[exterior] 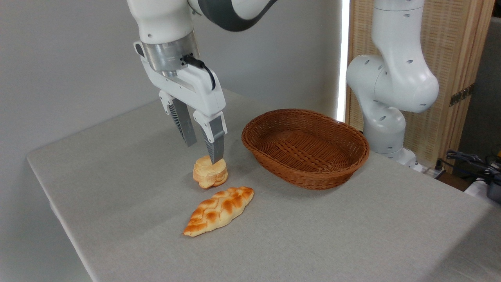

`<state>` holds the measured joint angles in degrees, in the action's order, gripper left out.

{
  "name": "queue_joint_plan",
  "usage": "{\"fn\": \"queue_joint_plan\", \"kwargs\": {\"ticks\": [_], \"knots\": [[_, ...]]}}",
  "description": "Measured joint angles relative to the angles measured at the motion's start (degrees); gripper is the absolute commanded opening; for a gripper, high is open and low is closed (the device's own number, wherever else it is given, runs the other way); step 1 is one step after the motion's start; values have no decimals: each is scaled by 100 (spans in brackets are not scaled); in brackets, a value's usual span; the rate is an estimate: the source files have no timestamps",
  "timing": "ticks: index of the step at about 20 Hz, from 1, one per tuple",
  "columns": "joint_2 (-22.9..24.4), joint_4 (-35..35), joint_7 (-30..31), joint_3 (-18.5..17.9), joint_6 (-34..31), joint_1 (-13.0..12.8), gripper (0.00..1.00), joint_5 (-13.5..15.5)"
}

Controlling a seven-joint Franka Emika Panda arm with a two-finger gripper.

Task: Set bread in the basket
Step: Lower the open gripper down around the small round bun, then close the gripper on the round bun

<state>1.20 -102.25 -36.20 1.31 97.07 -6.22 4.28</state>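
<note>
Grey cloth covers the table (117, 164), where the brown wicker basket (305, 147) sits empty at the right and the braided loaf (219, 210) lies near. Left of the basket, the gripper (202, 150) hangs spread apart over the bread (210, 174), both fingers well above it. The step looks like reaching to grasp; next it likely must descend, straddle the bun and close.
</note>
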Motion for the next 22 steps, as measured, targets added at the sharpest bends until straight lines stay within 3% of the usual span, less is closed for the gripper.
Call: {"fn": "queue_joint_plan", "kwargs": {"ticks": [6, 10, 22], "knots": [[446, -1049, 0, 19, 707, -456, 100, 0], [498, -1520, 0, 33, 1155, -712, 100, 0], [208, -1860, 0, 36, 1949, -864, 100, 2]]}}
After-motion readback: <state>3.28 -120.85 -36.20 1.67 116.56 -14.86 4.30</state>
